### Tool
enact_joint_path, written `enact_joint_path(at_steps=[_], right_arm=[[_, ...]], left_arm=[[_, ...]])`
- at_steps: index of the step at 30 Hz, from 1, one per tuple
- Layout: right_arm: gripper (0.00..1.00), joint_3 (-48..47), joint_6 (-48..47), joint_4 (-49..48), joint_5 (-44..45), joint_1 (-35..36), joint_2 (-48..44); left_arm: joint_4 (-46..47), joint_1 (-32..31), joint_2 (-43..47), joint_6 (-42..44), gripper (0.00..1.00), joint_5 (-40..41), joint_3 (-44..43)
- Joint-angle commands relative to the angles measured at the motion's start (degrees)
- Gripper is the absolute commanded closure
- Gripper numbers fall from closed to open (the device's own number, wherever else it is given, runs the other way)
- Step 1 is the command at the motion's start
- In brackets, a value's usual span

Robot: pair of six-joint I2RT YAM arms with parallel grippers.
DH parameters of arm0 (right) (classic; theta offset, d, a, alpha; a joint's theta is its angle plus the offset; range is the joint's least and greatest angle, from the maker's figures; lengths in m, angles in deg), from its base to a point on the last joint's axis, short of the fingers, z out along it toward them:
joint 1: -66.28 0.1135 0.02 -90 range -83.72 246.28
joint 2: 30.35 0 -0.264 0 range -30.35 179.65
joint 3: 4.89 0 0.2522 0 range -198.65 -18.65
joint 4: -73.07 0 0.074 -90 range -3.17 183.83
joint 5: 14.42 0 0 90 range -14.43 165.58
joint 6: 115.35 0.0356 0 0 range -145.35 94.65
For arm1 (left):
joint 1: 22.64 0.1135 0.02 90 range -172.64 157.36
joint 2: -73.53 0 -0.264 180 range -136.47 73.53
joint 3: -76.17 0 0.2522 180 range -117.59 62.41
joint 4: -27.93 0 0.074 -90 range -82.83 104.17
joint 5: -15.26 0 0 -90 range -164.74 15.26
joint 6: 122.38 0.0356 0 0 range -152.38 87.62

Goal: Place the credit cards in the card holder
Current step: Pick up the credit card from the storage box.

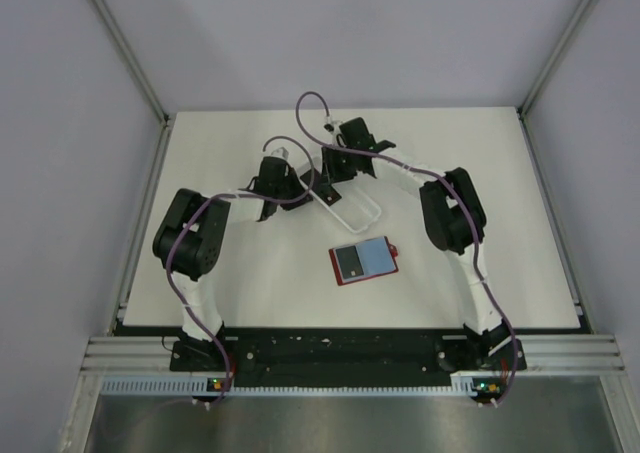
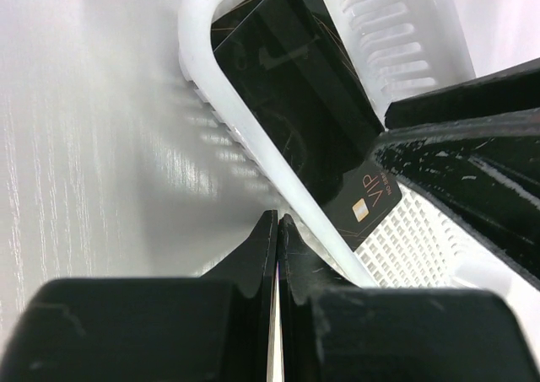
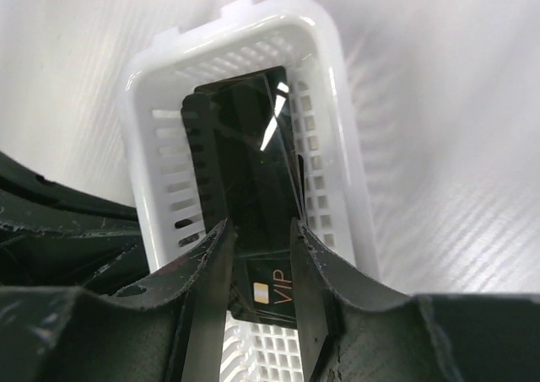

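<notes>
We are trying to lift a card (image 3: pixel 253 163) straight from the tray (image 3: pixel 354 171), right fingers (image 3: pixel 207 289) hugging it, grip unclear, left fingers (image 2: pixel 253 264) pressed together.

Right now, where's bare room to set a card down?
Bare white tabletop between the right arm and the far right corner, and in front of the open red folding wallet. Crowded around the white slotted plastic tray, where both arms' jaws meet.

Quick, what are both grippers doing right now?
Left gripper: closed, holding nothing.
Right gripper: jaws astride a credit card in the white tray; grip cannot be told.
</notes>
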Motion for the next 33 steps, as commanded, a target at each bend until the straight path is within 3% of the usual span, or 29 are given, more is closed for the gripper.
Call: enact_joint_path(at_steps=[1,14,24,33], right_arm=[[0.66,-0.15,-0.35,-1.49,6.26,0.66,-4.15],[0.58,-3.58,-1.32,1.58,7.94,1.19,-0.54],[0.58,-4.81,-0.44,1.94,4.77,1.36,0.95],[0.57,-4.99,-1.05,3.25,9.33,1.63,1.04]], left_arm=[[2.23,0.50,0.42,-0.04,1.00,-0.70,-0.81],[2.14,0.94,-0.20,0.04,1.00,-1.40,-1.77],[2.23,1.02,-0.55,0.04,1.00,-1.85,-2.12],[2.49,0.94,-0.81,-0.13,1.00,-2.19,-1.95]])
